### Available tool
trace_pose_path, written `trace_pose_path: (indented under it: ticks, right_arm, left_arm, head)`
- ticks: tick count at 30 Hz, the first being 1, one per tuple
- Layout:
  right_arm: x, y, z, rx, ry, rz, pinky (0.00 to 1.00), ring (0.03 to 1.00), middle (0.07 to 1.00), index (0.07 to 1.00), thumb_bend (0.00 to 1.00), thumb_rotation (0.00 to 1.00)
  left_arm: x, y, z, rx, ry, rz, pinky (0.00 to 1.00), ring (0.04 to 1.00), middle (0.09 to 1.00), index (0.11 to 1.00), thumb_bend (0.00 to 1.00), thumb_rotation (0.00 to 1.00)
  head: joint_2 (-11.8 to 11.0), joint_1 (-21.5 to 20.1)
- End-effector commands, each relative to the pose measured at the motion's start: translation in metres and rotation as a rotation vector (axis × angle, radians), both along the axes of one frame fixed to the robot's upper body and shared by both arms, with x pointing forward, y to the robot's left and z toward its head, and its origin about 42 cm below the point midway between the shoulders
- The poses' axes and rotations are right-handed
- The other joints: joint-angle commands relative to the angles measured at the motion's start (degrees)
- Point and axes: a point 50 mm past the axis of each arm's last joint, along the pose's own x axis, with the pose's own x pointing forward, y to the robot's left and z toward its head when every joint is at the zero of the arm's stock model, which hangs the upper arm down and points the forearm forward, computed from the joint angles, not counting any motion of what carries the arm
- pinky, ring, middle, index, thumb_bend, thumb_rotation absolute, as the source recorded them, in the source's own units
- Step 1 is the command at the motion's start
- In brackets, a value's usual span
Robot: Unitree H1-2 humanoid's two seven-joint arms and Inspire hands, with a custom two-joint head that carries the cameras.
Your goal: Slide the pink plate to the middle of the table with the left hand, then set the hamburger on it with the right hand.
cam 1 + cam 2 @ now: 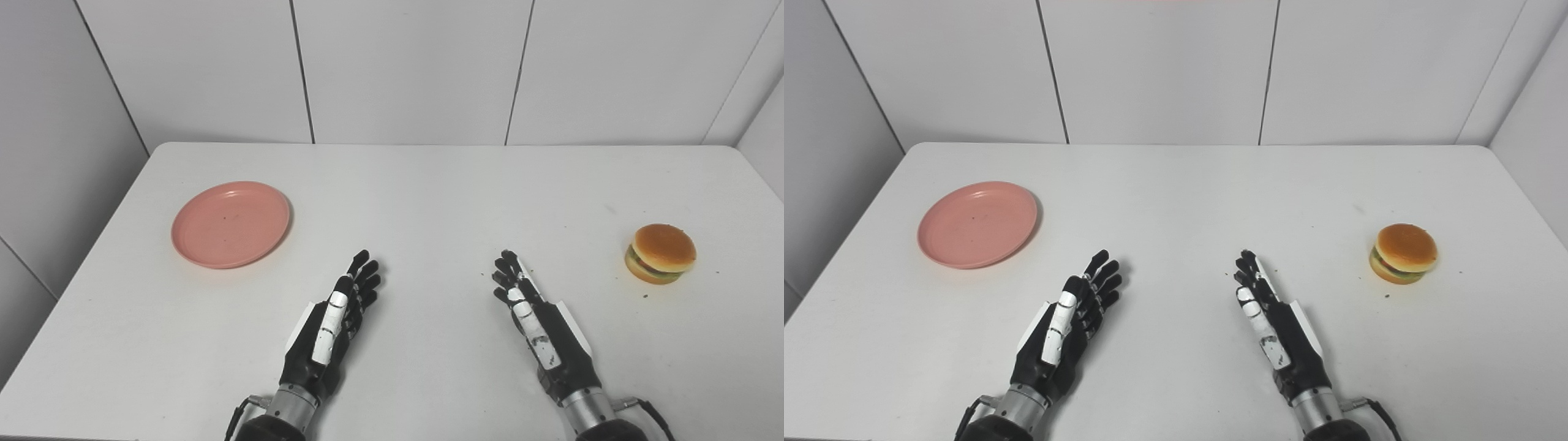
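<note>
The pink plate (231, 223) lies empty on the left part of the white table (429, 184). The hamburger (661, 253) sits on the table at the far right. My left hand (334, 324) is open and empty, fingers stretched forward, low over the table near its front edge, to the right of and nearer than the plate. My right hand (533, 321) is open and empty too, fingers stretched forward, to the left of and nearer than the hamburger. Both hands are well apart from both objects.
White panelled walls (404, 67) stand behind the table and along both sides. A few small dark crumbs (646, 296) lie on the table near the hamburger.
</note>
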Motion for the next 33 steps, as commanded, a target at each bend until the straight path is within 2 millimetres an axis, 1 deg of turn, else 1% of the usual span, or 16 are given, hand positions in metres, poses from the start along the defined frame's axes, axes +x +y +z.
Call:
trace_pose_path:
  ticks: [1,9,12,14,15,16,17,18,19,20,21,25,26,27,30,33]
  right_arm:
    - [0.001,0.001,0.008,0.012,-0.039,0.003,1.0,0.974,0.978,1.0,0.62,0.94]
    - [0.003,0.001,0.007,0.008,-0.041,0.005,0.99,0.97,0.979,1.0,0.61,0.93]
    - [0.002,0.0,0.005,0.016,-0.04,0.007,0.99,0.969,0.978,1.0,0.6,0.92]
    - [0.002,-0.002,0.003,0.015,-0.039,0.006,0.99,0.969,0.978,1.0,0.6,0.92]
    - [0.001,-0.003,0.002,0.012,-0.038,0.005,0.98,0.966,0.977,1.0,0.6,0.92]
    - [0.0,-0.005,0.0,0.009,-0.038,0.004,0.98,0.965,0.977,1.0,0.6,0.93]
    - [-0.002,-0.007,-0.001,0.003,-0.038,0.002,0.98,0.964,0.976,1.0,0.61,0.93]
    - [-0.003,-0.008,-0.002,0.0,-0.038,0.002,0.98,0.964,0.978,1.0,0.61,0.93]
    - [-0.004,-0.01,-0.005,-0.003,-0.037,0.002,0.98,0.963,0.979,1.0,0.61,0.94]
    - [-0.004,-0.011,-0.006,-0.005,-0.037,0.002,0.98,0.965,0.981,1.0,0.62,0.94]
    - [-0.004,-0.014,-0.009,-0.007,-0.039,0.003,0.98,0.965,0.982,1.0,0.62,0.94]
    - [-0.003,-0.022,-0.018,-0.009,-0.045,0.005,0.99,0.969,0.985,1.0,0.62,0.95]
    - [-0.002,-0.024,-0.02,-0.01,-0.05,0.005,0.99,0.968,0.985,1.0,0.62,0.95]
    - [-0.001,-0.026,-0.021,-0.011,-0.056,0.006,0.99,0.966,0.984,1.0,0.62,0.96]
    - [0.0,-0.03,-0.025,0.001,-0.062,0.015,1.0,0.978,0.995,1.0,0.61,0.96]
    - [0.001,-0.031,-0.026,0.021,-0.059,0.023,1.0,0.985,0.999,1.0,0.59,0.95]
  left_arm:
    - [-0.049,0.004,-0.02,-0.02,0.073,0.048,0.98,0.975,0.972,0.979,0.61,1.0]
    - [-0.046,0.004,-0.02,-0.024,0.065,0.044,0.99,0.979,0.98,0.986,0.61,1.0]
    - [-0.046,0.003,-0.021,-0.02,0.068,0.044,0.99,0.979,0.979,0.984,0.61,1.0]
    - [-0.046,0.001,-0.022,-0.015,0.074,0.043,0.99,0.98,0.978,0.982,0.61,1.0]
    - [-0.047,-0.001,-0.024,-0.011,0.076,0.041,0.99,0.978,0.975,0.98,0.62,1.0]
    - [-0.048,-0.002,-0.025,-0.009,0.077,0.04,0.98,0.977,0.974,0.981,0.62,1.0]
    - [-0.048,-0.004,-0.027,-0.006,0.076,0.037,0.98,0.977,0.974,0.981,0.61,1.0]
    - [-0.049,-0.006,-0.029,-0.005,0.076,0.035,0.98,0.971,0.97,0.981,0.61,1.0]
    - [-0.049,-0.008,-0.031,-0.003,0.075,0.035,0.97,0.969,0.968,0.981,0.6,1.0]
    - [-0.05,-0.01,-0.033,-0.002,0.075,0.036,0.97,0.966,0.965,0.979,0.6,1.0]
    - [-0.049,-0.012,-0.036,-0.002,0.077,0.038,0.97,0.964,0.964,0.977,0.6,1.0]
    - [-0.045,-0.021,-0.046,-0.008,0.084,0.041,0.95,0.951,0.956,0.967,0.59,0.97]
    - [-0.044,-0.023,-0.049,-0.009,0.083,0.04,0.95,0.949,0.954,0.966,0.59,0.96]
    - [-0.043,-0.024,-0.051,-0.009,0.082,0.039,0.93,0.941,0.946,0.956,0.59,0.94]
    - [-0.04,-0.028,-0.056,-0.005,0.08,0.036,0.91,0.933,0.939,0.948,0.57,0.92]
    - [-0.038,-0.03,-0.059,-0.001,0.082,0.039,0.9,0.929,0.936,0.947,0.56,0.9]
  head:
    - [0.0,0.1]
    - [0.2,0.3]
    - [-0.5,1.3]
    - [-1.5,2.7]
    - [-2.9,4.3]
    - [-2.9,4.3]
    - [-4.7,5.8]
    - [-4.7,5.8]
    - [-6.5,7.6]
    - [-6.5,7.6]
    - [-7.9,9.5]
    - [-10.3,12.9]
    - [-11.7,14.8]
    - [-11.7,14.8]
    - [-13.4,16.6]
    - [-13.7,17.2]
